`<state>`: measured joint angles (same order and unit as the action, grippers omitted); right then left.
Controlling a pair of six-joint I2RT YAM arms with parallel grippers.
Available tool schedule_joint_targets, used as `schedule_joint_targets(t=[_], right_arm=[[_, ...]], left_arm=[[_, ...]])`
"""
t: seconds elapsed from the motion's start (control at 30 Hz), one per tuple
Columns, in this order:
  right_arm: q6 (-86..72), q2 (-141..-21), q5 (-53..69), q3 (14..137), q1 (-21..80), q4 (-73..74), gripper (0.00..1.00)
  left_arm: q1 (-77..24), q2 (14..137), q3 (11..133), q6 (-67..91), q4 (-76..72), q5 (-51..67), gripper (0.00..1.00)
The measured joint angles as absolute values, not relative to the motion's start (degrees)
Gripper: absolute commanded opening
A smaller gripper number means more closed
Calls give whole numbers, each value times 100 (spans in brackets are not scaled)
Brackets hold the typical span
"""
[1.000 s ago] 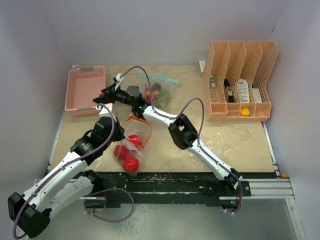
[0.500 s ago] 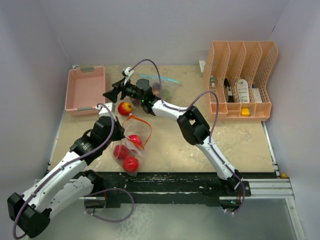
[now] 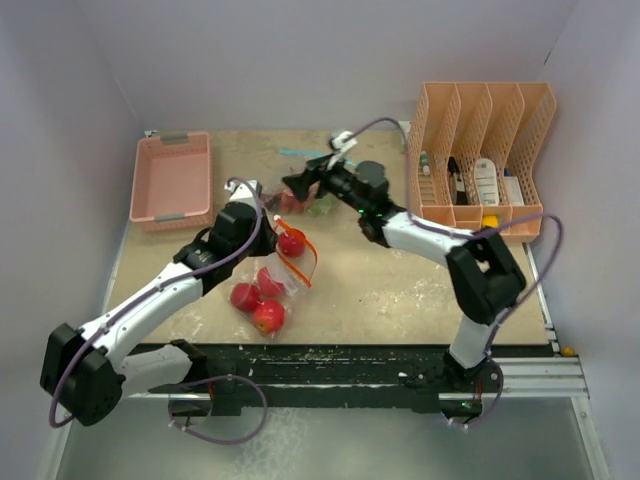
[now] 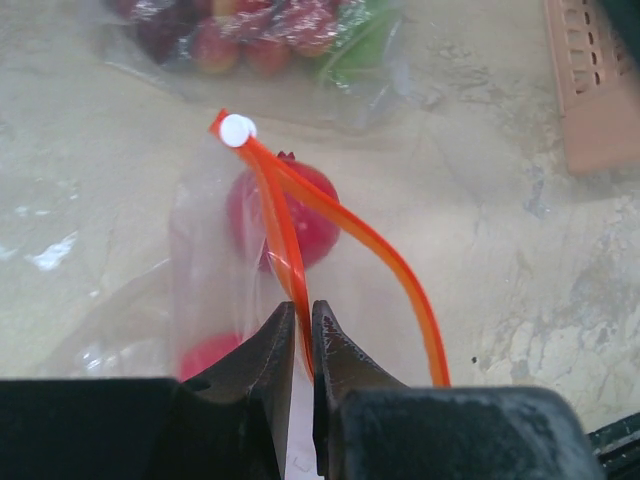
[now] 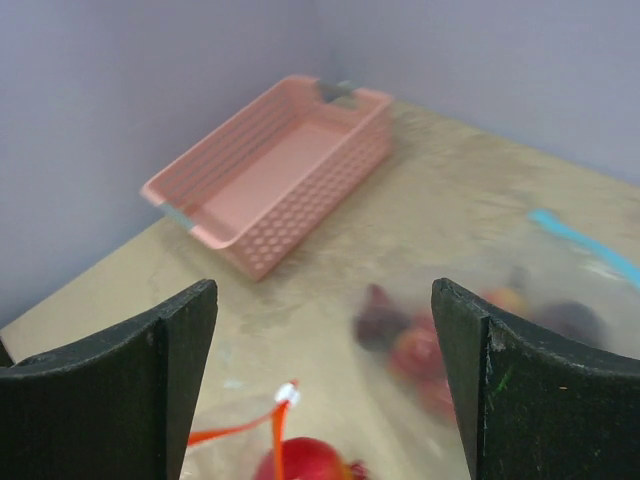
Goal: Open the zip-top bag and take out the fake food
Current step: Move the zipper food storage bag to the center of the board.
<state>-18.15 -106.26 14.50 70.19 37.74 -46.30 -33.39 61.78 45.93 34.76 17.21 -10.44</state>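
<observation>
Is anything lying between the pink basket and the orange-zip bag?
No. The right wrist view shows bare table between the basket and the bag; in the top view the left arm covers part of that stretch.

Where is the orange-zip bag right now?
In the top view the orange-zip bag lies left of centre on the table, nearer the arm bases than the blue-zip bag, its orange zip pinched in the left claw.
</observation>
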Motion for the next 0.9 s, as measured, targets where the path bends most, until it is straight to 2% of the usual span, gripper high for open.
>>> schedule_joint_targets(t=[0.17, 0.33, 0.53, 0.67, 0.9], right_arm=[[-1750, -9122, 919, 5749, 3177, -4449, 88], [-1728, -8217, 694, 4735, 3312, -4032, 86], [-2106, -8219, 755, 3610, 3424, -4086, 85], [-2294, -8394, 801, 3317, 3623, -4097, 82], [-2414, -8366, 869, 3308, 3778, -4362, 69]], left_arm=[[-3347, 6921, 4746, 3503, 1059, -473, 15], [-3422, 7116, 4786, 3610, 668, -75, 17], [-3793, 7157, 4978, 3752, 395, 108, 18], [-4219, 7159, 5017, 3863, 281, 115, 18], [-4405, 7148, 5013, 4007, 185, 128, 19]])
